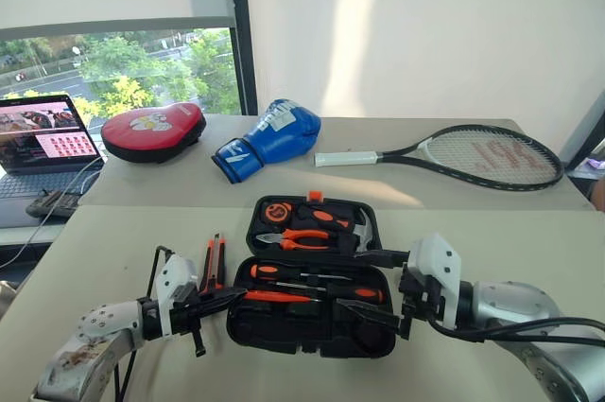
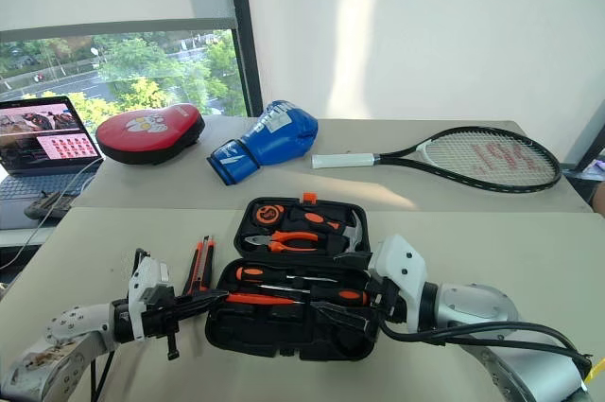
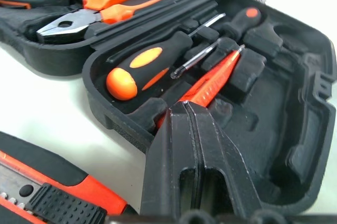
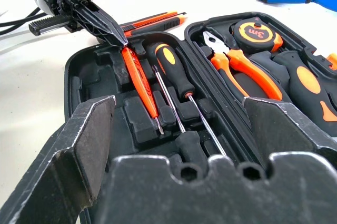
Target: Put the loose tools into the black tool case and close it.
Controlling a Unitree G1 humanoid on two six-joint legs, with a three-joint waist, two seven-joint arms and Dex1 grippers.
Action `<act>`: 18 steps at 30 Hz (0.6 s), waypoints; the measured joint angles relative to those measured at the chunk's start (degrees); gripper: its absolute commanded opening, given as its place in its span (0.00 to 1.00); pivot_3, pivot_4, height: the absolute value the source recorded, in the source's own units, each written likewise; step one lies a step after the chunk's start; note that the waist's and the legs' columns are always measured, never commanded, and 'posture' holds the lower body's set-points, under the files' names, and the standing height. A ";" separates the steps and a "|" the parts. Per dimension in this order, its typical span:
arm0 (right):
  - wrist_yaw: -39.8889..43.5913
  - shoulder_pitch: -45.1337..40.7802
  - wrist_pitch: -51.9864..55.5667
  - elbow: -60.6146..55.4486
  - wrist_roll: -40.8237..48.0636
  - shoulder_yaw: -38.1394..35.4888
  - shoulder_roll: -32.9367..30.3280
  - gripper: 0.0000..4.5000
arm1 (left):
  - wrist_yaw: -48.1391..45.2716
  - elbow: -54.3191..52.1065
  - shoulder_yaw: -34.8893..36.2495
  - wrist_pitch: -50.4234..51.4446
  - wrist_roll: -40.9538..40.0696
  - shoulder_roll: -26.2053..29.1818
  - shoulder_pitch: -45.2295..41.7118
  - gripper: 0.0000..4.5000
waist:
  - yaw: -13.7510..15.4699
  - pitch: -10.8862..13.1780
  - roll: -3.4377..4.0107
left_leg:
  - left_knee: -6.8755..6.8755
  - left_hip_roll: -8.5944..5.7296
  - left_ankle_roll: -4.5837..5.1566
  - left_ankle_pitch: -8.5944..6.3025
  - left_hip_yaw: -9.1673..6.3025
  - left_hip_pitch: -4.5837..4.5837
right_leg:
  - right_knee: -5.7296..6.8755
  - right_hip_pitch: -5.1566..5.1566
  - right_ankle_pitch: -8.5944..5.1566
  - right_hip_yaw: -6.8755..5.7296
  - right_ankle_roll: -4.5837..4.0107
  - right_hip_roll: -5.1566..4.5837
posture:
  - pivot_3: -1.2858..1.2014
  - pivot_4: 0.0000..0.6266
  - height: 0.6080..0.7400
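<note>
Presently the black tool case (image 1: 312,303) lies open on the table (image 1: 492,241), its near half just ahead of both pincers and between them. The left gripper (image 4: 113,34) is clenched, fingertips pressed together at the butt end of the slim orange tester screwdriver (image 4: 141,84), which lies in a slot of the near half. Whether the tips pinch the handle or only touch it cannot be told. The right gripper (image 4: 179,129) stands spread wide and grasps nothing, hovering at the case's opposite end.

Beyond the tester, two black-and-orange screwdrivers (image 4: 176,79) sit in their moulded slots. The utility knife (image 1: 214,263) lies loose on the table, just outside the case, on the left pincer's outer side. Pliers (image 1: 295,239) and a tape measure (image 1: 276,212) fill the far half.

Handling judgement: the tester is light, stiff and thin, probably smooth plastic. It should be taken across the handle mid-length and pressed flat into its slot. The knife is light and rigid, with a ribbed slider. It is best gripped across its flat body, near the middle. The case looks stiff, hinged and heavier once loaded. For closing, the far half's free edge seems the best place to lift.
</note>
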 measured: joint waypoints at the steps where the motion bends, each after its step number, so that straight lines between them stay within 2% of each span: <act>1: -0.04 0.15 0.00 -0.02 -0.06 -0.02 0.00 1.00 | -0.13 -0.11 -0.41 0.89 0.30 0.54 -0.83 0.01 | 0.09 0.00 0.00 | 0.01 -0.01 0.01 0.01 0.00 -0.01 | 0.02 0.00 0.00 -0.01 0.00 -0.01 | 0.52 0.24 1.00; 10: -0.29 0.66 -0.03 -0.11 -0.46 0.00 0.05 1.00 | 1.12 -1.75 -2.18 7.52 0.77 2.37 -4.47 0.01 | 0.04 -0.01 0.02 | 0.16 -0.01 0.05 0.01 0.00 0.00 | 0.21 0.00 0.01 0.03 0.01 -0.01 | 0.52 0.24 1.00; 18: -0.72 0.70 -0.03 -1.03 -0.43 0.00 0.14 1.00 | 1.34 -3.40 -5.65 16.00 1.22 7.19 -9.01 0.01 | -0.06 -0.02 0.03 | 0.31 -0.01 0.06 0.01 0.01 0.14 | 0.57 0.00 0.00 0.20 0.00 0.00 | 0.52 0.24 1.00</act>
